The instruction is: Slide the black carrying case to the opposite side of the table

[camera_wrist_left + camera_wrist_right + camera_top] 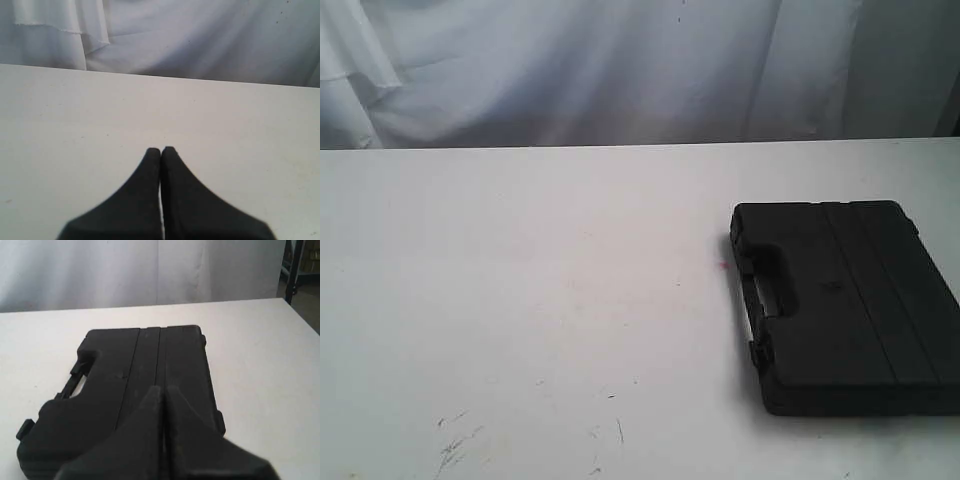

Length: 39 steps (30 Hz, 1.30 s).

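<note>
The black carrying case [845, 305] lies flat on the table [520, 300], ahead of and below the right gripper [162, 390], whose jaws are pressed together. The left gripper [160, 150], jaws likewise closed, faces bare tabletop. The slide looks not yet begun.

The table [520, 300] is open for passage across its left and middle surface; the black carrying case [850, 300] at right is the sole obstacle.
</note>
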### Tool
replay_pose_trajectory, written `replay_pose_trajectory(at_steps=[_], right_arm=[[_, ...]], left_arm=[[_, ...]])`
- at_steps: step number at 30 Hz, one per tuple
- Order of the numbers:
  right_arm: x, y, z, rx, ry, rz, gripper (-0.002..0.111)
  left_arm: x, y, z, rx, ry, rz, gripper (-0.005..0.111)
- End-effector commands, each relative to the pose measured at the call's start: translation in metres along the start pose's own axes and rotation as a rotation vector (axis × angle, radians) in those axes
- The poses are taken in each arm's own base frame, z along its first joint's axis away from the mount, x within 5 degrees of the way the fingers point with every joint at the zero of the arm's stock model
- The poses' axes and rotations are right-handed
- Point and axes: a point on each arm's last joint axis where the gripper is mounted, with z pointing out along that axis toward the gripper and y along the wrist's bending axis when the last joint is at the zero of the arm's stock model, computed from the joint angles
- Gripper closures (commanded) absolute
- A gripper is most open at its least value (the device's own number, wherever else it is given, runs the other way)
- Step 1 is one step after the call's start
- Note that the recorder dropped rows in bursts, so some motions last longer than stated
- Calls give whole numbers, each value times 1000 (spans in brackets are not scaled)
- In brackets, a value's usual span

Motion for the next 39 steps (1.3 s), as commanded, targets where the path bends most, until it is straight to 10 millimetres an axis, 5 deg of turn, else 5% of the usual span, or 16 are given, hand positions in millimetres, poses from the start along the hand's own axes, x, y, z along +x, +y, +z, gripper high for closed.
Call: replay_pose_trajectory(at_steps=[1, 10, 21, 27, 32, 39], right_arm=[[-11, 1, -1, -10, -136, 1, 108], [-48, 5, -14, -54, -568, 8, 108], [-67, 6, -30, -80, -837, 26, 108], [-102, 5, -40, -83, -731, 117, 108], [-156, 8, -39, -71, -572, 116, 108], [-181, 12, 14, -63, -141, 197, 108]], left_arm=[[1, 0, 0, 0, -9, -5, 107], [1, 0, 0, 0, -9, -5, 107], [1, 0, 0, 0, -9, -5, 107], [1, 0, 0, 0, -9, -5, 107], [1, 0, 0, 0, -9, -5, 107], [1, 0, 0, 0, -9, -5, 107]])
